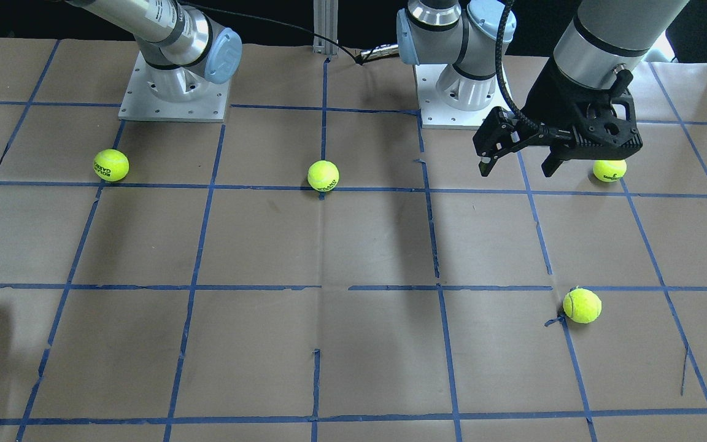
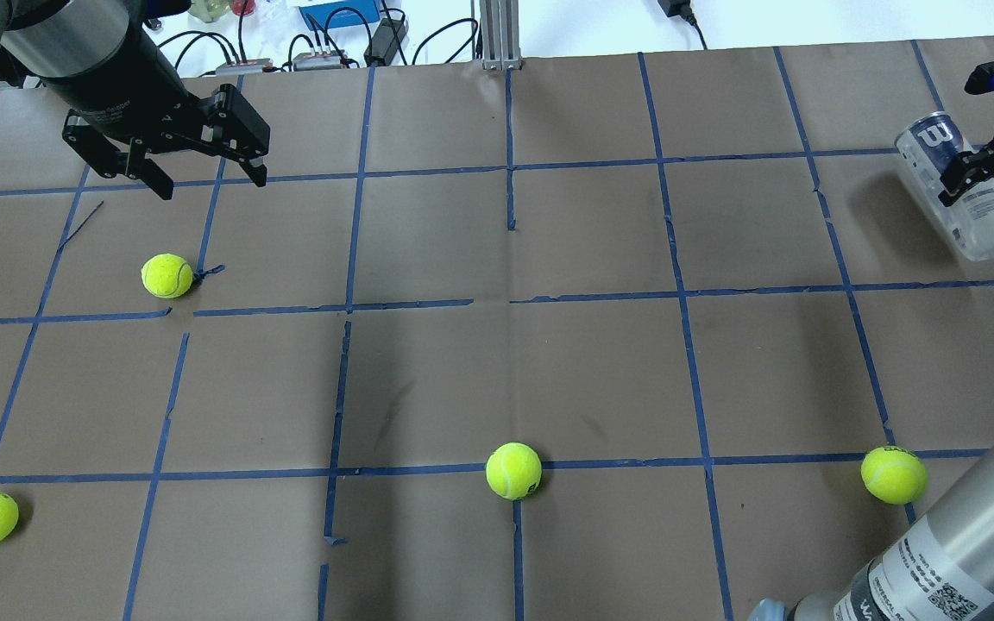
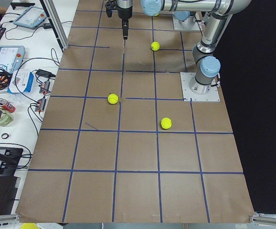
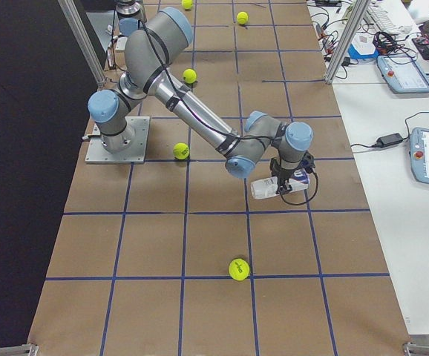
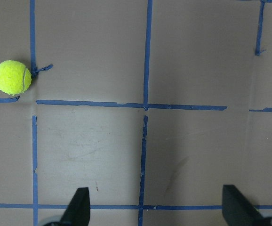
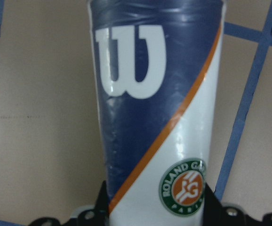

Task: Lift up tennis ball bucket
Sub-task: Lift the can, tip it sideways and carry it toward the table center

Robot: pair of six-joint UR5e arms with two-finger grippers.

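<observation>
Bucket position: the tennis ball bucket point(image 2: 961, 185) is over the far right corner of the worktop point(image 2: 497, 362). It lies on its side across the right hand point(image 2: 971, 168), with the navy W end pointing away from the robot. That hand is closed on the bucket about mid-length, and the wrist view shows the label filling the space between its fingers. A mid-length grip looks chosen to keep a long, light cylinder balanced rather than drooping at one end. The bucket's shadow falls on the worktop apart from it, to one side. I therefore judge it raised clear, though how high cannot be read.

The left hand point(image 2: 212, 183) hangs above the far left of the worktop, fingers spread wide with nothing between them. It appears parked out of the way, since one arm suffices here. One tennis ball point(image 2: 166, 275) lies on the worktop near that hand, apart from it.

Risk noted: smooth plastic may slip or rotate if the squeeze is light.
</observation>
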